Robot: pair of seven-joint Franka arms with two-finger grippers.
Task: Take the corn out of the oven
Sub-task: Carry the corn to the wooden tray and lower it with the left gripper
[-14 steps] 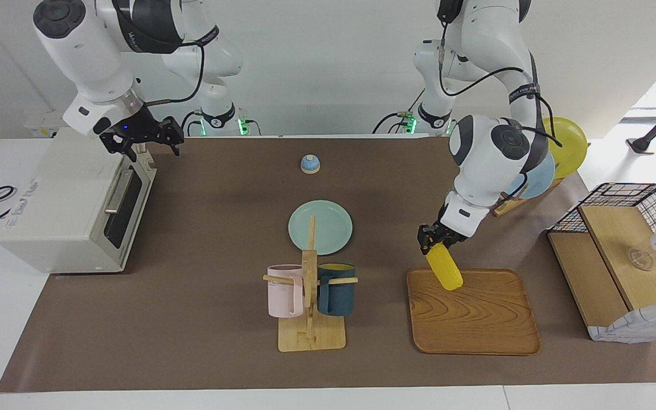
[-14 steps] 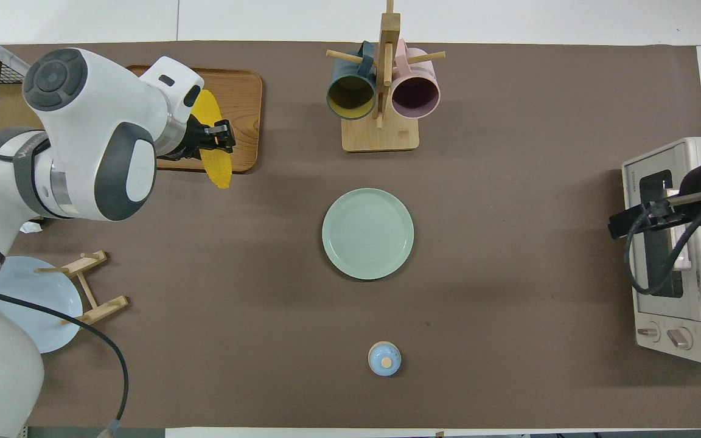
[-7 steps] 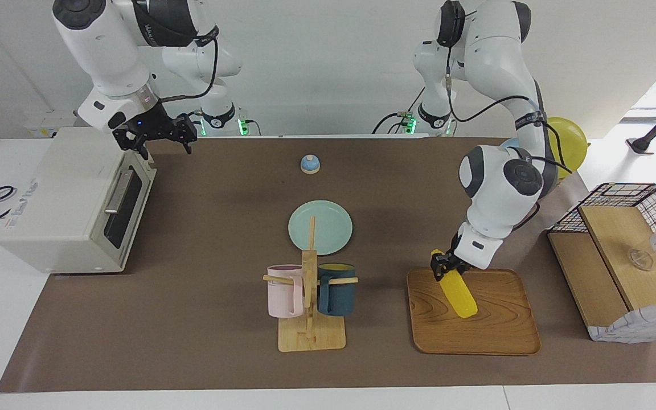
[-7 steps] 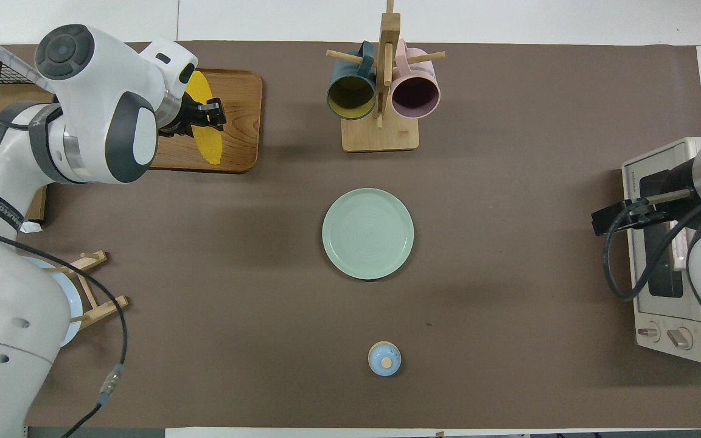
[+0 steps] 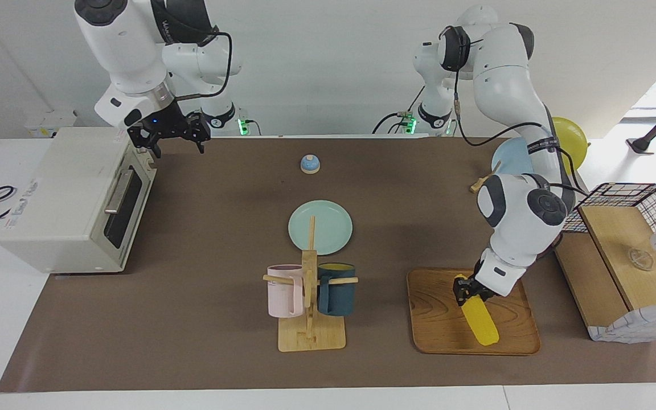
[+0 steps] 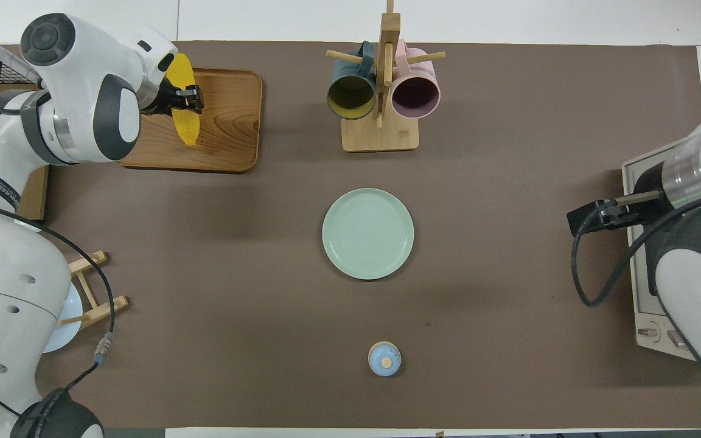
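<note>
The yellow corn (image 5: 480, 322) is in my left gripper (image 5: 464, 288), which is shut on its upper end. The cob hangs tilted over the wooden tray (image 5: 442, 336), with its lower end low over the wood; I cannot tell whether it touches. In the overhead view the corn (image 6: 186, 125) and the left gripper (image 6: 184, 101) lie over the tray (image 6: 229, 140). The cream-white oven (image 5: 66, 199) stands at the right arm's end of the table with its door shut. My right gripper (image 5: 174, 135) is open and empty, in the air beside the oven's top edge. It also shows in the overhead view (image 6: 588, 220).
A green plate (image 5: 320, 226) lies mid-table. A mug rack (image 5: 310, 336) with a pink and a dark teal mug stands beside the tray. A small blue bell (image 5: 310, 164) sits near the robots. A wire-and-wood basket shelf (image 5: 624, 250) and a plate rack (image 5: 513, 162) stand at the left arm's end.
My left gripper has carried the corn from the tray's near edge to over its middle and lower. My right gripper has drawn away from the oven toward the table's middle.
</note>
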